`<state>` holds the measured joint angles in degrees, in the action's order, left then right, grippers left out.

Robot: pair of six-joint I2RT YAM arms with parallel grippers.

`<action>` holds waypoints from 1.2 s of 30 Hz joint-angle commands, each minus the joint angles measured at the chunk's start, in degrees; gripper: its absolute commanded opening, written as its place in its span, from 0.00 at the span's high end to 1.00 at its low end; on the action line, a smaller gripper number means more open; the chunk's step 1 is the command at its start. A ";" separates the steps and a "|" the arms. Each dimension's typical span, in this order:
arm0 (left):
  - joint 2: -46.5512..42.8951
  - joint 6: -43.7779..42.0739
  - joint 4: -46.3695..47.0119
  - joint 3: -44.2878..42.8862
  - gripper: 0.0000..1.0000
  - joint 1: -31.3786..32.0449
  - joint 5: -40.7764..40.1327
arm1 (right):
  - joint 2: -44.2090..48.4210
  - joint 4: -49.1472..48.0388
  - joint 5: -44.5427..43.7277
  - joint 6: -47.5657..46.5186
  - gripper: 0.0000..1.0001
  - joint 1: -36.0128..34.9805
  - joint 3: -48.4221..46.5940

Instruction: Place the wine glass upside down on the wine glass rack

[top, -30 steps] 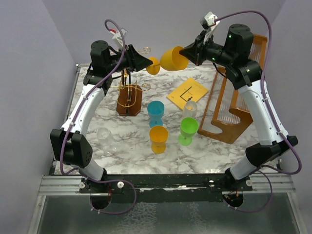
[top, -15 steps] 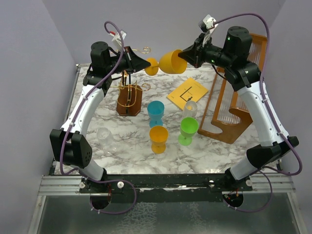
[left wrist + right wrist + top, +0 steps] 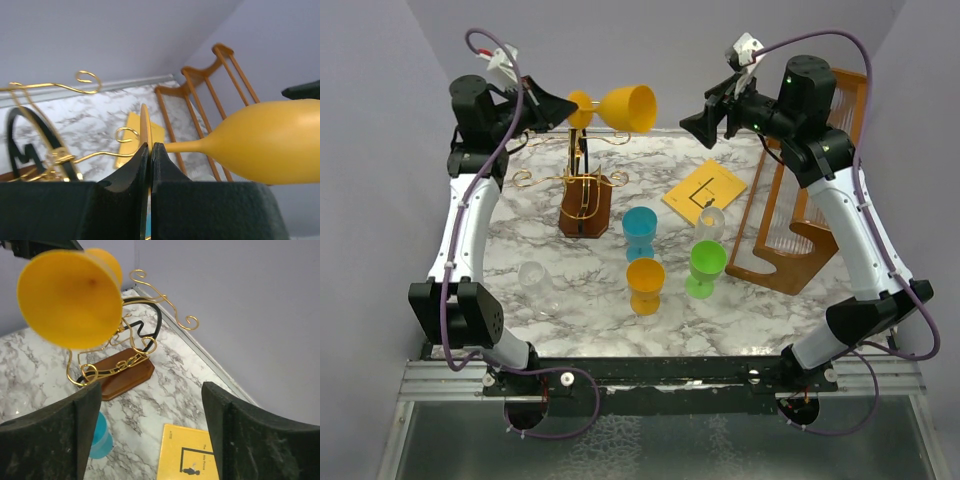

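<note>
A yellow wine glass hangs on its side in the air above the back of the table, bowl pointing right. My left gripper is shut on its flat foot, with the stem and bowl reaching out to the right. The wine glass rack, gold wire with curled arms on a dark wooden base, stands just below the glass. My right gripper is open and holds nothing, off to the right of the bowl's mouth. In its own view the right gripper stands wide over the marble.
A blue glass, an orange glass and a green glass stand mid-table. A clear glass stands at front left; a small clear one is near a yellow card. A tall wooden frame fills the right side.
My right gripper has let go of the glass's bowl and opened. My left arm has swung left with the glass, carrying it over the rack.
</note>
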<state>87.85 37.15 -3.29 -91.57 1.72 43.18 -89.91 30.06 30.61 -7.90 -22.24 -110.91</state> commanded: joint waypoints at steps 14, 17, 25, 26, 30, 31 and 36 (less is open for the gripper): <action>4.29 -36.95 -5.44 -17.77 1.00 -6.81 -40.32 | 4.77 5.11 -0.77 -17.43 0.09 -0.52 12.96; 7.51 -41.90 -4.83 -21.58 1.00 -6.82 -45.62 | 6.55 4.19 -0.09 -18.16 0.09 -0.52 17.09; 17.37 -55.16 -0.29 -28.59 1.00 -6.81 -58.49 | 8.55 3.69 3.81 -18.50 0.08 -0.50 21.26; 18.53 -56.55 0.36 -29.13 1.00 -6.81 -59.45 | 8.52 3.69 3.90 -18.38 0.08 -0.52 21.26; 22.92 -61.29 2.55 -31.02 1.00 -6.80 -63.44 | 8.36 3.86 4.58 -18.13 0.08 -0.52 21.22; 24.31 -62.52 3.20 -31.07 1.00 -6.81 -64.30 | 8.34 3.94 4.69 -18.14 0.08 -0.49 21.26; 28.64 -66.18 4.38 -31.24 1.00 -6.80 -65.87 | 7.88 4.11 5.24 -18.05 0.08 -0.52 21.20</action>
<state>114.19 -23.68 -2.96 -120.64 -4.82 -18.26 -82.67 34.72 33.71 -25.78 -22.44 -89.49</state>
